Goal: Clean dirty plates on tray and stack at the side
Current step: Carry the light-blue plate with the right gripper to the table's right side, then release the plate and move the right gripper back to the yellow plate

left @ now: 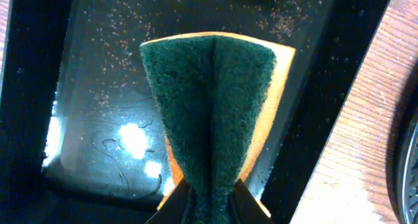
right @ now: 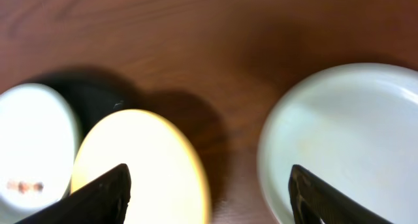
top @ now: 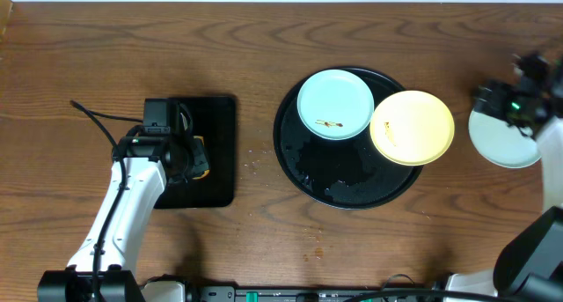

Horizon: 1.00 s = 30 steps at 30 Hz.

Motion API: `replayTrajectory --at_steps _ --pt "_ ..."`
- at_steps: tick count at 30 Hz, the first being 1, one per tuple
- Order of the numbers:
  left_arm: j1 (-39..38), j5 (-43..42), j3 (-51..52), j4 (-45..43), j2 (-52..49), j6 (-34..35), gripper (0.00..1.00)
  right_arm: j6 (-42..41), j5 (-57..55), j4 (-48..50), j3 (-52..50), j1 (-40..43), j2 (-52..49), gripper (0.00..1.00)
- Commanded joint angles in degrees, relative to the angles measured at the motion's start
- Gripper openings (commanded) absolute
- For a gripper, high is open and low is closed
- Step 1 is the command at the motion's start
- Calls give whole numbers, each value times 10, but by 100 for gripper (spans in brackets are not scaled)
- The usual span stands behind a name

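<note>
Wood table (top: 264, 38) holds a tray (top: 352, 174) whose yellow plate (top: 412, 128) hangs over the rim and may tip if the right gripper (right: 209, 196), fingers apart, bumps it, while the left gripper (left: 212, 201) squeezes a sponge (left: 209, 106).

My left arm (top: 123, 205) is white with black joints and a black cable (top: 92, 117); my right gripper (right: 209, 172) has black fingers (right: 98, 198).

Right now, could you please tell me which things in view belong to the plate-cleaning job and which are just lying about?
Part of the job: pale blue plate, with brown specks; yellow plate; white plate, off to the side; round black tray; sponge; rectangular black tray beneath the sponge.
Just lying about: scattered crumbs.
</note>
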<state>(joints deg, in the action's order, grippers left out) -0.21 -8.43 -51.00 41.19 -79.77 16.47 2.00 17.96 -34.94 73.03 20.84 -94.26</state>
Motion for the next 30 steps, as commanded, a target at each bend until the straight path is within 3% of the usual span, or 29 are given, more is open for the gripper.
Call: replayTrajectory --at_steps 1,10,14,20,27,30 --pt "2 5 -2 2 0 -3 15 69 -88 -29 37 -53 13 78" --pt "2 6 -2 7 0 -4 15 60 -60 -89 37 -67 -53 70" --pt "2 6 -2 -1 0 -4 15 42 -61 -98 36 -66 -101 46" --pt "2 6 -2 -1 0 -4 15 27 -69 -94 36 -66 -141 43" --pt "2 6 -2 -1 0 -4 15 1 -74 -102 36 -66 -141 5" --pt "2 6 -2 -1 0 -4 15 -26 -74 -133 37 -66 -131 1"
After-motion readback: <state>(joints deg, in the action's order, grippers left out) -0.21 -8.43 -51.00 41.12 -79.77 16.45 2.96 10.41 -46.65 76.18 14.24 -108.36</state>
